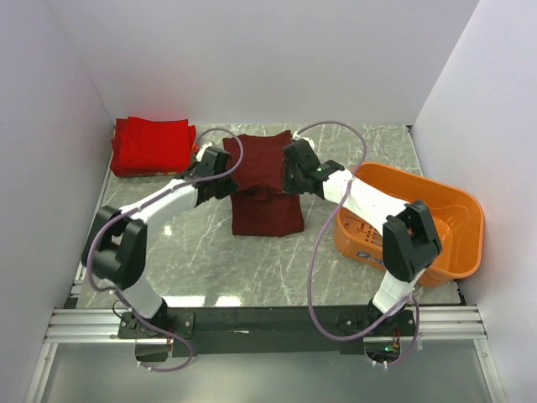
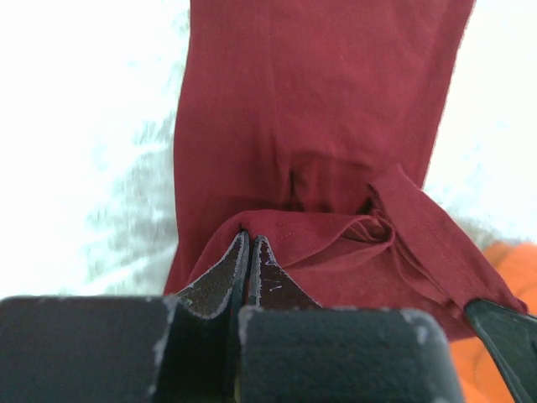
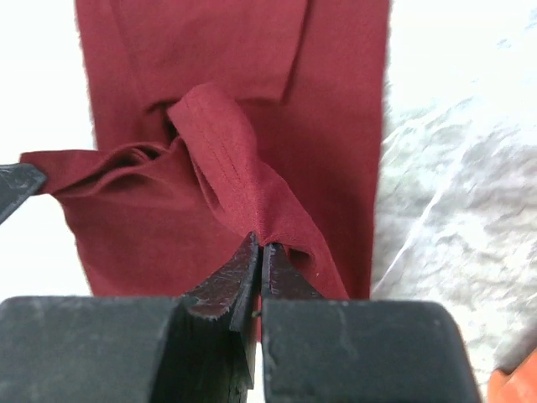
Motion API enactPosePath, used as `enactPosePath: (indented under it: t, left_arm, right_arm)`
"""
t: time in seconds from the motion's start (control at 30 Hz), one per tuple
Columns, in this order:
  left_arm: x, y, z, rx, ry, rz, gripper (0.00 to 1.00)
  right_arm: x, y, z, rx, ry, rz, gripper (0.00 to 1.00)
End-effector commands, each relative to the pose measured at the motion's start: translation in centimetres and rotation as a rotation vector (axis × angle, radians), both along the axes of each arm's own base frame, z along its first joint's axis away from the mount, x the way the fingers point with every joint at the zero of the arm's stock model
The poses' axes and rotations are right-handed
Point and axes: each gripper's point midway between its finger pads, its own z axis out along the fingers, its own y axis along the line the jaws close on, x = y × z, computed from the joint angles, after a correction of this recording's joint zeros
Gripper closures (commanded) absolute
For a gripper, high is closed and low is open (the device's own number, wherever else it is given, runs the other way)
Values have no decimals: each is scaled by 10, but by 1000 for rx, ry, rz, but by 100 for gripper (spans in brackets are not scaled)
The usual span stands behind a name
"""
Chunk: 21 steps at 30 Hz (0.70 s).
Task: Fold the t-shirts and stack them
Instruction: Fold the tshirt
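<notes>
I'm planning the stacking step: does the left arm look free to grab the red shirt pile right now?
Probably not yet: the left gripper is shut on the maroon t-shirt, though the red pile lies close beside it, nothing between.

In the top view, the right arm [image 1: 409,239] covers part of the orange plastic basket [image 1: 436,183] at right. The bright red folded cloth pile [image 1: 153,144] at upper left shows no countable layers. Both wrist views cut the dark maroon cloth t-shirt [image 2: 310,109] at the top edge, and the grey marbled tabletop [image 2: 126,210] glares out to white.

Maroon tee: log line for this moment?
left gripper: shut on maroon tee | right gripper: shut on it | red tees: folded back-left
</notes>
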Motion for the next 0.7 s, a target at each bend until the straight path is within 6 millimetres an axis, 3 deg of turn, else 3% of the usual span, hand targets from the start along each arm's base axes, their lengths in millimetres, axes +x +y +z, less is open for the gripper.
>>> enactPosePath:
  t: [0.0, 0.23, 0.3, 0.33, 0.37, 0.43, 0.47, 0.5, 0.57, 0.63, 0.67]
  left_arm:
    - [31, -3, 16, -3, -61, -26, 99]
    - [49, 0, -2, 10, -22, -45, 99]
    - [54, -3, -5, 7, -20, -56, 98]
    - [56, -3, -6, 12, -26, -66, 89]
    - [61, -2, -5, 16, -34, -60, 80]
    - [66, -1, -3, 23, -44, -63, 63]
    - [67, 2, -2, 25, -39, -60, 59]
    - [70, 2, 2, 22, -46, -61, 49]
    - [66, -1, 7, 20, -40, -94, 37]
    - [54, -3, 10, -8, -36, -117, 11]
    - [49, -3, 10, -19, -36, -124, 1]
  right_arm:
    - [23, -6, 8, -12, -23, -16, 100]
    - [48, -4, -18, -2, 41, 16, 100]
    - [57, -1, -16, 23, 38, 32, 93]
    - [60, -2, -23, 16, 52, 33, 89]
    - [68, -3, -17, 18, 38, 27, 78]
    - [73, -5, -19, 6, 44, 21, 68]
    - [78, -4, -13, 9, 31, 21, 56]
    - [78, -5, -9, 4, 24, 37, 49]
    - [73, -2, -6, 10, 21, 71, 32]
    - [63, 1, 4, 48, 12, 104, 25]
    - [53, 0, -5, 54, 39, 114, 25]
